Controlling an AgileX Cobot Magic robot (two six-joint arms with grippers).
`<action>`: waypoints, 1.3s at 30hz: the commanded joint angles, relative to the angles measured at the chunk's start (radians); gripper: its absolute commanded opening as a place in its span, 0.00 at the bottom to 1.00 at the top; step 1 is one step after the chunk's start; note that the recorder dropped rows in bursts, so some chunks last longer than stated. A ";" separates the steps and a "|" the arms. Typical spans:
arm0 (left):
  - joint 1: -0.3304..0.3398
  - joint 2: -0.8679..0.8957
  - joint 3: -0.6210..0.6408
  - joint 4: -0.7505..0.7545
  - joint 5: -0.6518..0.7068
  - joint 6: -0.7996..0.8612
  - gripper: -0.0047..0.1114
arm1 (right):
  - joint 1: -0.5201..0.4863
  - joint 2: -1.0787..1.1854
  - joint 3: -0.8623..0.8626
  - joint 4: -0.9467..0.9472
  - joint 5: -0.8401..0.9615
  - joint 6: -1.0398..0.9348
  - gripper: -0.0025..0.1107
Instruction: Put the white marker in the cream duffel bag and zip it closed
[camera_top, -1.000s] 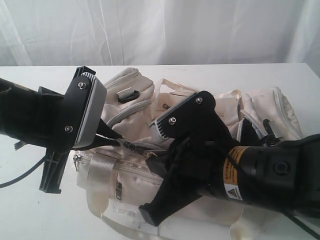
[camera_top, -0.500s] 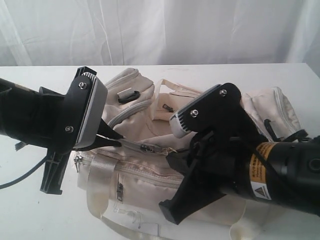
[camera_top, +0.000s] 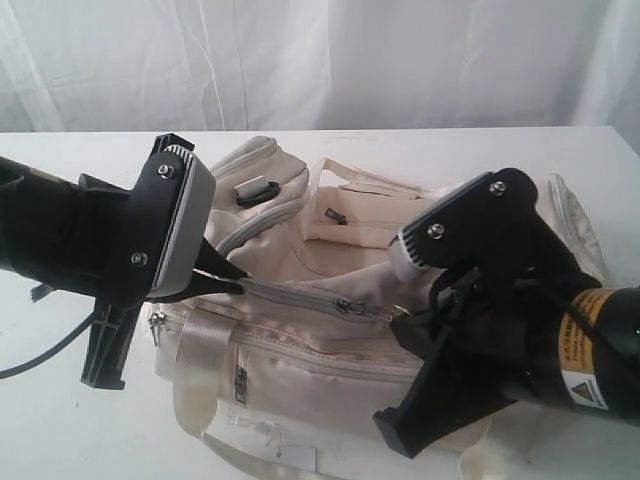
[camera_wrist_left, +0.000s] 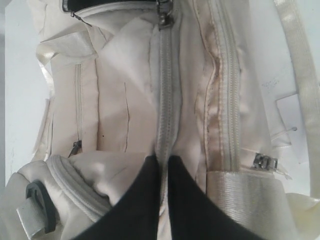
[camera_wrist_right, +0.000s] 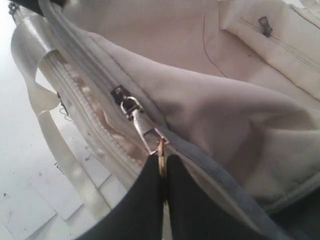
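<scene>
A smooth white tabletop (camera_top: 50, 430) carries the cream duffel bag (camera_top: 300, 335), which lies soft and slumped across the middle. A shiny webbing strap (camera_top: 195, 335) crosses its matte fabric. The left gripper (camera_wrist_left: 161, 161) is pinched nearly closed on the left end of the ribbed grey zip (camera_wrist_left: 162, 100). Further right, the right gripper (camera_wrist_right: 161, 161) is clamped tight on the brass ring of the small metal zip pull (camera_wrist_right: 142, 127).

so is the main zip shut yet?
Partly. The zip is closed from the left jaws to the slider, about midway; beyond that the right arm hides it, cannot tell.
</scene>
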 joint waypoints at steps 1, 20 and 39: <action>-0.002 -0.014 -0.002 -0.019 0.015 -0.011 0.04 | 0.000 -0.034 -0.002 -0.005 0.110 0.006 0.02; -0.002 -0.014 -0.002 -0.019 0.015 -0.011 0.04 | 0.000 -0.148 0.002 -0.134 0.351 0.084 0.02; -0.002 -0.014 -0.002 -0.215 -0.027 -0.037 0.54 | 0.000 -0.036 0.002 -0.067 0.089 0.084 0.02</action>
